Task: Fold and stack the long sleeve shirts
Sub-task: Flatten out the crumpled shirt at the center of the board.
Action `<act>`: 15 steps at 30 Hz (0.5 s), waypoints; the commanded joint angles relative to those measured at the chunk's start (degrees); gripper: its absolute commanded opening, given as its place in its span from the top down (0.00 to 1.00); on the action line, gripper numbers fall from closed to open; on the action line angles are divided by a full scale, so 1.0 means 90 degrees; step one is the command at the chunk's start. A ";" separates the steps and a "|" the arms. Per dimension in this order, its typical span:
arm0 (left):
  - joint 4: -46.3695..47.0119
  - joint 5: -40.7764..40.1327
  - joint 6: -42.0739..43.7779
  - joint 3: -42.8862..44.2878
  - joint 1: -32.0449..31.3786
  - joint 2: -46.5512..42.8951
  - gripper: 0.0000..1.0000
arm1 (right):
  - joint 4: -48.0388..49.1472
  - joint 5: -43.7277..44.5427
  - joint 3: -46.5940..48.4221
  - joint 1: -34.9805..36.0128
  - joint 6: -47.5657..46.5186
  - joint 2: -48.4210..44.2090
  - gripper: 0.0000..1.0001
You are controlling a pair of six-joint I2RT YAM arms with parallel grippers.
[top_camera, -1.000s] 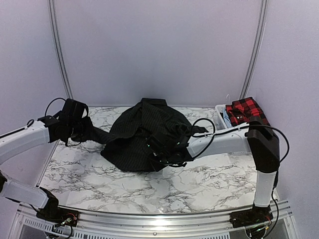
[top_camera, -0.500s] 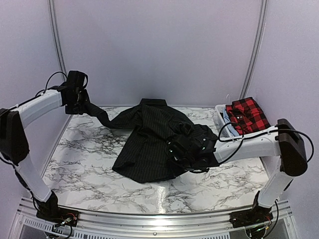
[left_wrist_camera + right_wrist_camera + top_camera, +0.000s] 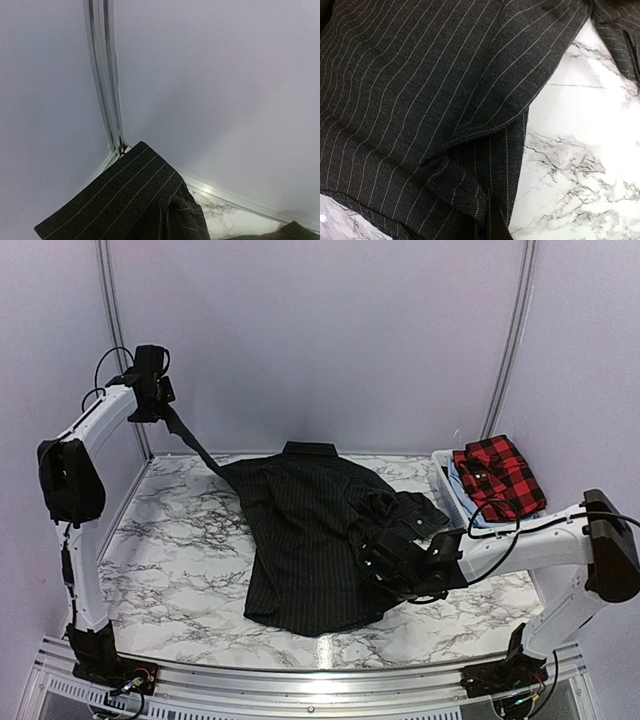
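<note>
The black pinstriped shirt lies spread on the marble table, collar at the back. My left gripper is raised high at the far left corner, shut on the shirt's sleeve, which stretches taut down to the body. The left wrist view shows the sleeve cloth covering my fingers. My right gripper is low at the shirt's right side, shut on bunched cloth. The right wrist view shows the cloth pinched at the gripper. The red-and-black checked shirt lies folded at the far right.
A white basket at the back right holds the checked shirt. Walls and metal corner posts close in the table. The left arm stands along the left wall. Bare marble shows left of the shirt and at the front.
My left gripper rose and moved back into the far left corner, pulling the sleeve taut. My right gripper pulled its side rightward and forward. The bunched shirt has spread out flatter.
</note>
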 commanded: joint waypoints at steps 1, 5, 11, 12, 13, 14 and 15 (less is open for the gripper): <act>-0.0188 0.0067 0.0212 0.1137 0.0106 0.0618 1.00 | -0.0246 -0.0069 0.0009 0.0072 0.0231 -0.0230 1.00; -0.0101 0.0477 0.0105 0.1402 0.0155 0.0955 1.00 | -0.0245 -0.0141 -0.0004 0.0150 0.0245 -0.0271 1.00; -0.0034 0.0609 -0.0224 0.1202 0.0157 0.1008 0.73 | -0.0421 -0.0279 0.0323 0.0142 0.0152 -0.0179 1.00; -0.0023 0.0714 -0.0294 0.1166 0.0155 0.1016 0.68 | -0.0447 -0.0311 0.0356 0.0142 0.0112 -0.0181 1.00; -0.0021 0.0859 -0.0359 0.1147 0.0150 0.1034 0.61 | -0.0457 -0.0335 0.0398 0.0127 0.0076 -0.0184 1.00; -0.0020 0.1000 -0.0417 0.1128 0.0130 0.1037 0.52 | -0.0499 -0.0360 0.0446 0.0110 0.0042 -0.0168 1.00; -0.0025 0.1123 -0.0453 0.1088 0.0083 0.1026 0.41 | -0.0565 -0.0363 0.0505 0.0082 0.0012 -0.0138 0.97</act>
